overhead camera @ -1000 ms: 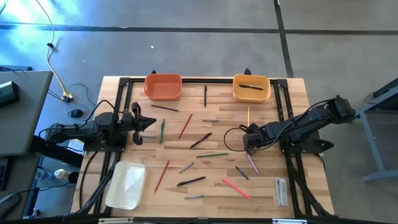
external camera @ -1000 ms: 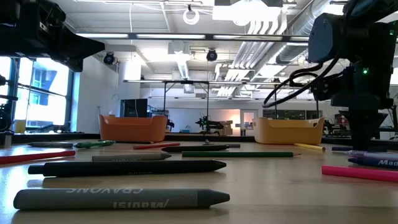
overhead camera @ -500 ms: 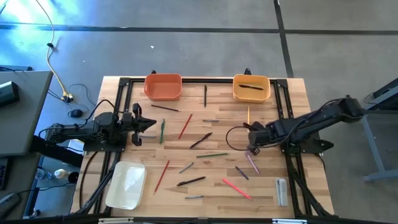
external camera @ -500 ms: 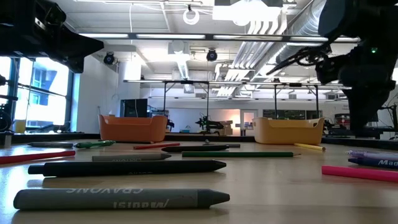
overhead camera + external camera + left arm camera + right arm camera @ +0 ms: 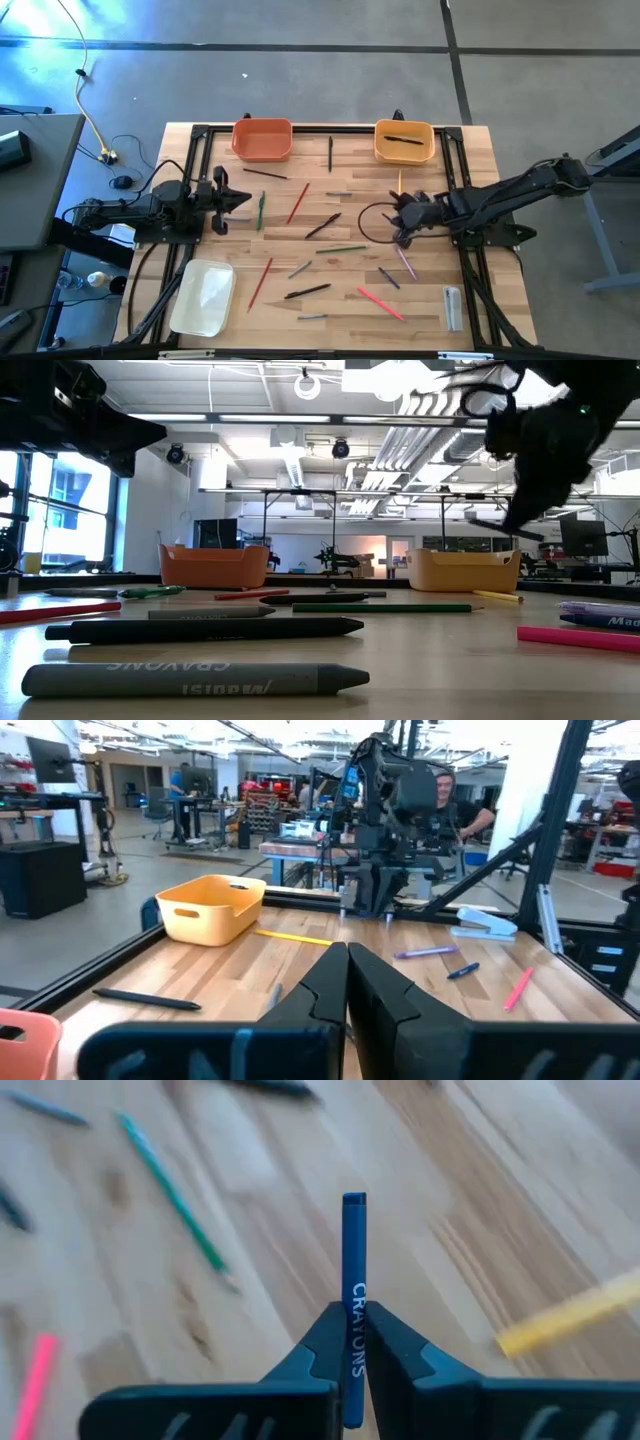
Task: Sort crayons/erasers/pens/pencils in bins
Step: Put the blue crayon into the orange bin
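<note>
Crayon point(image 5: 354, 1310), blue with white lettering, sits clamped between the fingers of the right gripper point(image 5: 402, 222), its free end projecting straight out past the fingertips. In the high view this gripper hangs over the right half of the table point(image 5: 350, 290), just below a yellow pencil point(image 5: 399, 184) and near the orange-yellow bin point(image 5: 404, 141) at the far edge. That bin holds 1 dark pen point(image 5: 404, 140). The orange bin point(image 5: 262, 139) stands at the far left and the white bin point(image 5: 203, 297) at the near left corner; nothing can be made out inside either.

The left gripper point(image 5: 236, 200) waits over the left side of the table, jaws together with nothing between them, next to a green pen point(image 5: 260, 210).

Loose items lie scattered across the middle of the table: red pencils point(image 5: 297, 202), dark pens point(image 5: 322, 225), a long green pencil point(image 5: 341, 249), a pink stick point(image 5: 381, 303) and a purple crayon point(image 5: 406, 264). A light blue-grey stapler point(image 5: 452, 307) rests near the right front corner.
</note>
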